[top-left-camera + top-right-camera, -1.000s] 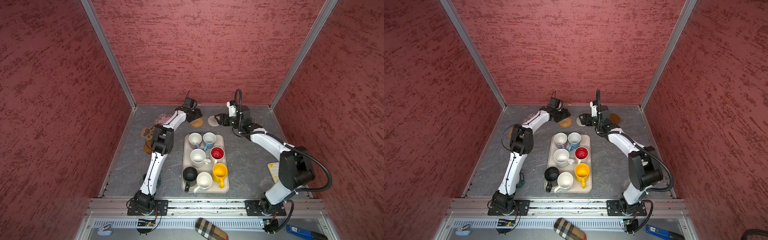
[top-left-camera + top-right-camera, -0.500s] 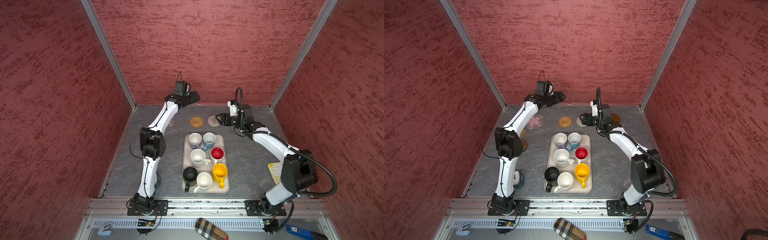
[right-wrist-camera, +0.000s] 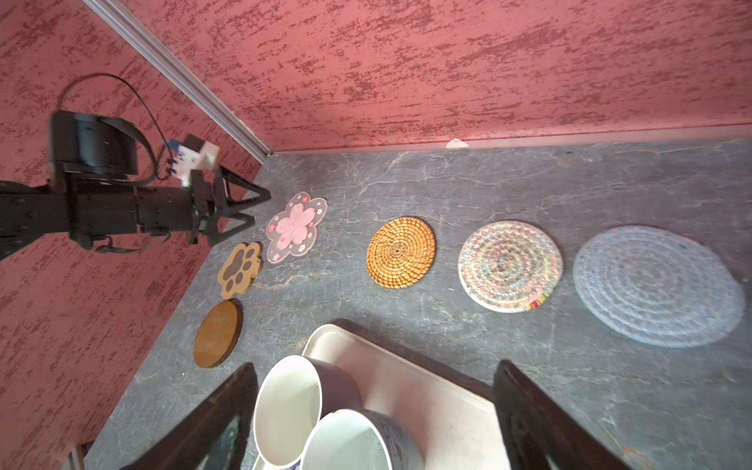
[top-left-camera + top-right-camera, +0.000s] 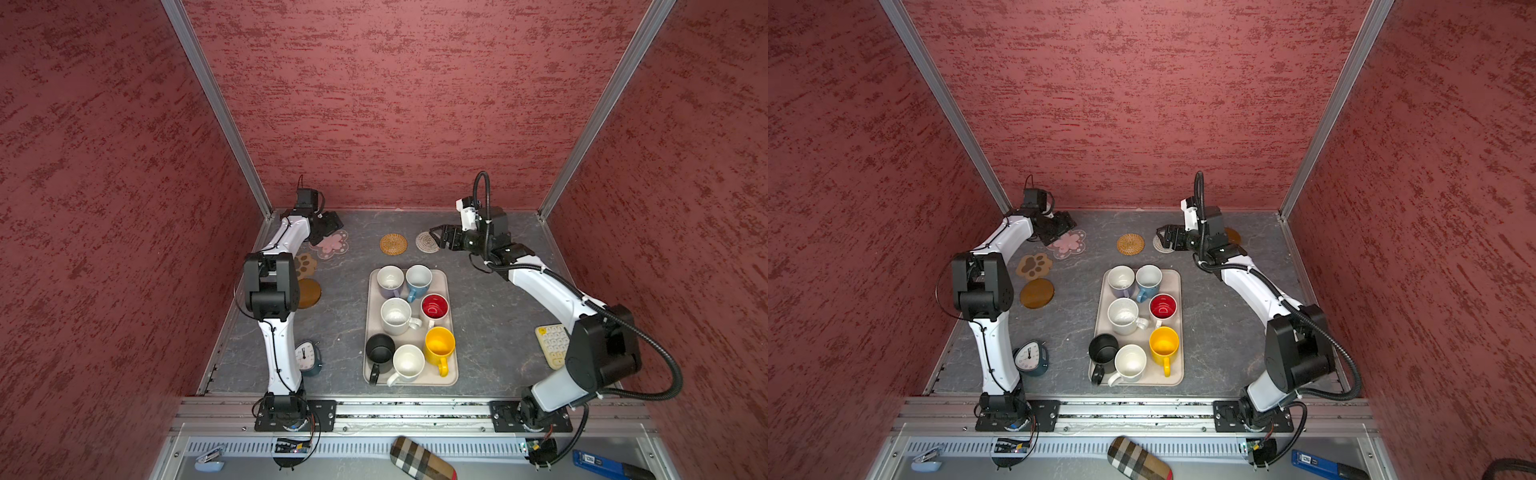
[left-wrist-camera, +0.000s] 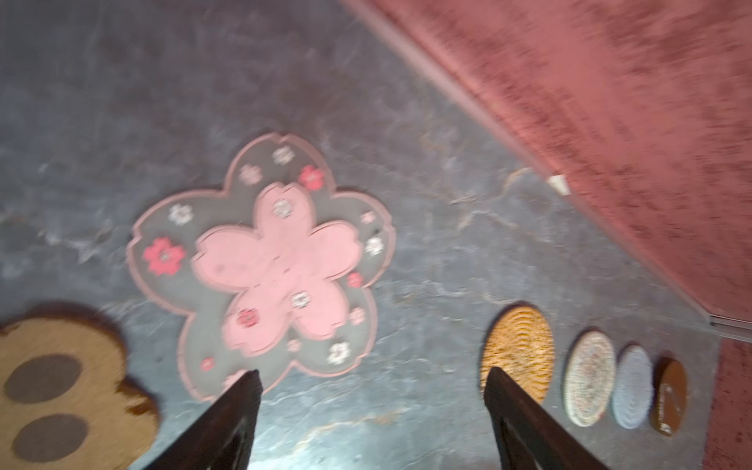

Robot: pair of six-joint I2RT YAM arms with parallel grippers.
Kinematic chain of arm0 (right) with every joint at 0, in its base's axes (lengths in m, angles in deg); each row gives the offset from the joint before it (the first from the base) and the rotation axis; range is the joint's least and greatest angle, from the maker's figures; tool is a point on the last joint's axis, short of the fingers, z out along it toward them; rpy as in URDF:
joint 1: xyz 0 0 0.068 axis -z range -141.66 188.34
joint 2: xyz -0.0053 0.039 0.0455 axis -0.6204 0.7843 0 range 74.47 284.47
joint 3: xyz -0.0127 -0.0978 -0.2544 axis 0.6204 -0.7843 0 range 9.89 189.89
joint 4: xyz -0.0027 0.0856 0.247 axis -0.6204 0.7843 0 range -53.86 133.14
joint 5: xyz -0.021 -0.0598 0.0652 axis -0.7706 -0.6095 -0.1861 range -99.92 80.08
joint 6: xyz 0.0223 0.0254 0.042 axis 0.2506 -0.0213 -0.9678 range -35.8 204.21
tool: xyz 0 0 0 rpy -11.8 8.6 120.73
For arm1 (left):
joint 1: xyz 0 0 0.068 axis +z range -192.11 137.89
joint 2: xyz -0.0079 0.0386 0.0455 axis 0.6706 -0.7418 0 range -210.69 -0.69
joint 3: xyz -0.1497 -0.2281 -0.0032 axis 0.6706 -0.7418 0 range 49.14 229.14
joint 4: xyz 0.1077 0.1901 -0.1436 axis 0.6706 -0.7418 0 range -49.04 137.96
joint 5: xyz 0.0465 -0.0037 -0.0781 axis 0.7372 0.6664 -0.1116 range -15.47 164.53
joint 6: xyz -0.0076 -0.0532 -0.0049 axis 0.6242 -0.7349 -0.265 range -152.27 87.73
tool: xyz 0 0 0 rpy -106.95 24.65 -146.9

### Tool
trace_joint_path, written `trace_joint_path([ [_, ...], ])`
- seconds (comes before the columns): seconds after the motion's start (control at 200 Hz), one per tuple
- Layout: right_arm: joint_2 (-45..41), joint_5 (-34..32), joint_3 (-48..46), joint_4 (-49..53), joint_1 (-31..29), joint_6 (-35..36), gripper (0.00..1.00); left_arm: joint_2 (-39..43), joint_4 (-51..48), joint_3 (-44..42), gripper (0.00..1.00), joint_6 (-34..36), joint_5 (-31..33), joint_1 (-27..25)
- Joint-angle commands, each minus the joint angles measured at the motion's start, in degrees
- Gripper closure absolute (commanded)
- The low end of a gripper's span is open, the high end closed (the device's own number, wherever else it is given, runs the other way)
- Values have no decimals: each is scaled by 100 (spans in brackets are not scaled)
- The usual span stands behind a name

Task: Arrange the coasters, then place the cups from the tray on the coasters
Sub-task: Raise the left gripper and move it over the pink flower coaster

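On the slate tabletop [image 4: 340, 324], the rattan coaster [image 4: 393, 243] was just released, left gripper [image 5: 372, 371] and right gripper [image 3: 375, 365] were opened wide, empty; cups [image 4: 395, 316] judged next.

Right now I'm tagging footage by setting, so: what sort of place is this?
Probably a robot test cell: red panel walls enclose the table, left arm and right arm bolt to a metal rail, mugs sit staged on a tray.
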Motion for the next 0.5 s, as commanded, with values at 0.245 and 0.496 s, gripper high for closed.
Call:
trace_joint_path([
  [0.245, 298, 732, -68, -938, -37, -341, 1, 135, 407, -318, 12, 392, -66, 506],
  [0.496, 344, 960, -168, -1230, -35, -545, 1, -140, -30, 60, 14, 1413, 531, 569],
])
